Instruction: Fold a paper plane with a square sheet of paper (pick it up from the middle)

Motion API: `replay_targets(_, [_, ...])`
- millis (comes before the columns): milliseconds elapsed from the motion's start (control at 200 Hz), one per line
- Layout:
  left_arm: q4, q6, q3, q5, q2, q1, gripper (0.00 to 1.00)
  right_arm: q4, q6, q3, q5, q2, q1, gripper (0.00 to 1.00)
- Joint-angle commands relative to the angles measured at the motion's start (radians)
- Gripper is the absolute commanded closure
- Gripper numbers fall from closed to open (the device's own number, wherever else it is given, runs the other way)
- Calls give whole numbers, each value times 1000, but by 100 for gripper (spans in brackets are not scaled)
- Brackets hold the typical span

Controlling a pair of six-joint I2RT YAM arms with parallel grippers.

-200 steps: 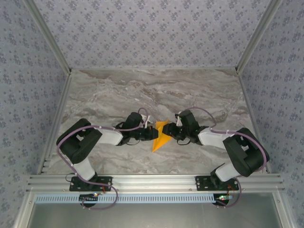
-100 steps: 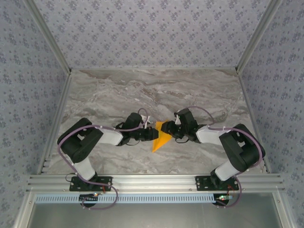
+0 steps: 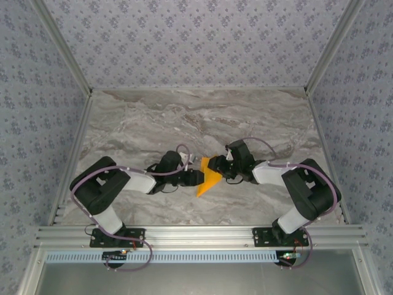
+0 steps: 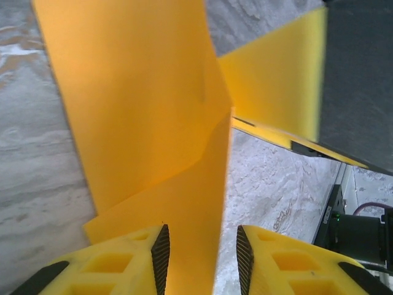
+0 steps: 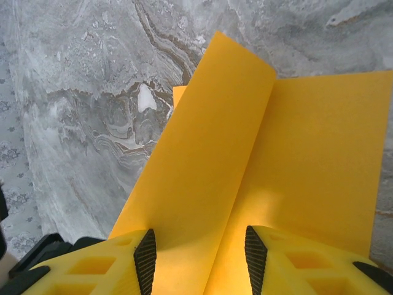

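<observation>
The orange paper point(image 3: 207, 177) lies at the table's middle, folded into a narrow pointed shape with its tip toward the near edge. Both grippers meet at it. My left gripper point(image 3: 198, 177) comes from the left. In the left wrist view its jaws point(image 4: 199, 258) stand apart, and a raised fold of the paper point(image 4: 141, 104) runs between the pads, close to the right one. My right gripper point(image 3: 215, 165) comes from the right. Its jaws point(image 5: 196, 258) are also apart, over a creased flap of the paper point(image 5: 245, 160) that rises along a fold line.
The grey marble tabletop point(image 3: 202, 117) stretches bare toward the back wall and to both sides. Patterned walls with metal frame rails point(image 3: 73, 160) close it in. The right gripper's dark body point(image 4: 359, 80) sits close ahead of the left fingers.
My left gripper's jaws have opened off the paper and the arm has drawn back slightly to the left. The right gripper has edged a little further over the paper.
</observation>
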Motion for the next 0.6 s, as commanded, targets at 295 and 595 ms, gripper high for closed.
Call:
replay_targets(295, [-106,103,44,-95,-24,-42,67,-40,12,36,23,1,11,53])
replay_targets(595, [-78,119,53,-40,-7,-34,88,-38,-73,0,11,-40,10,54])
